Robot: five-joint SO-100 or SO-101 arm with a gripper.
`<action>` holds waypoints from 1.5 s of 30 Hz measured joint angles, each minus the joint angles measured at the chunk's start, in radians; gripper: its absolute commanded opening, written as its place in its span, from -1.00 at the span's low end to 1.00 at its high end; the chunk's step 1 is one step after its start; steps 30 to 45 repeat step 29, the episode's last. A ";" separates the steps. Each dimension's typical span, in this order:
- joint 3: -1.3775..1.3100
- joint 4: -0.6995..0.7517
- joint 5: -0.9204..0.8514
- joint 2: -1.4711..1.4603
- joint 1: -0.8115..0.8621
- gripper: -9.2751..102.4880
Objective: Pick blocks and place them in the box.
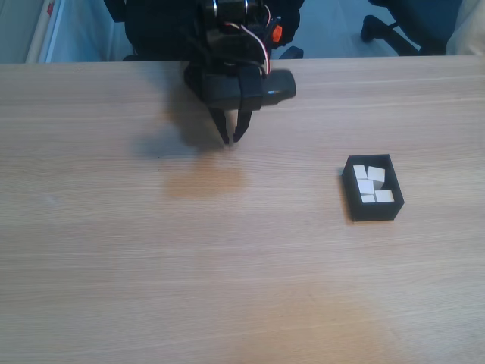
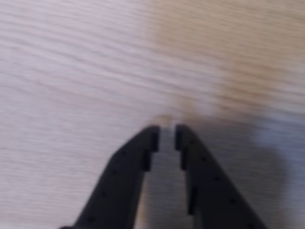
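Sitting toward the right edge of the bench point(image 1: 114, 265) in the fixed view, the box point(image 1: 373, 212) is a small black open-topped tray whose long axis runs from the far edge toward the near edge, turned slightly so its near end swings right. Inside it lie the blocks point(image 1: 370, 186), white cubes packed close together; some touch and overlap in the picture, so I can make out about five but cannot count them with certainty. They fill most of the box floor, reaching from its far end nearly to its near wall.

Well apart from the box, near the far edge and left of centre, the gripper point(image 1: 230, 139) hangs tips down over bare wood, its shadow falling on the bench to the left. The fingers stand nearly together there, a thin gap between the tips and nothing between them.

The wrist view gives the close look the fixed view lacks: the gripper point(image 2: 166, 136) with its two black notched fingers point(image 2: 125, 171) a narrow slit apart, empty, over blurred wood grain.

The bench is pale wood laminate with grain running left to right. Beyond its far edge the fixed view shows a bluish floor and the dark base of a chair point(image 1: 394, 30).
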 measured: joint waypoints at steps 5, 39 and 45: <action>0.072 -0.005 -0.008 0.002 0.008 -0.83; 0.115 -0.026 0.020 0.000 0.055 -0.74; 0.115 -0.026 0.020 0.000 0.055 -0.74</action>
